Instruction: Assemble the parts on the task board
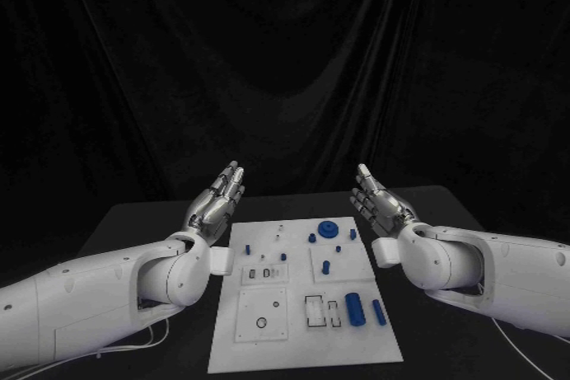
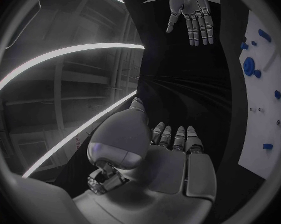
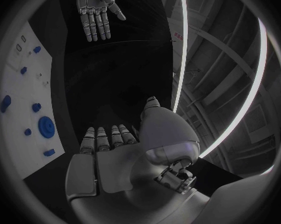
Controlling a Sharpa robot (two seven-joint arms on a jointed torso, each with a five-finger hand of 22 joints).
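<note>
Both hands, left hand and right hand, flank the task board, fingers spread and empty; its small blue parts look light, rigid, best pinched at their sides.

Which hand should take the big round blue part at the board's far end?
Right, probably. The round blue part lies on the task board's right side, nearer the right hand than the left hand. Both hands are open.

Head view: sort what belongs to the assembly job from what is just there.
Belongs to the job:
task board
blue parts on it
left robot hand, open
right robot hand, open

Just there:
black table
dark curtain behind
</note>
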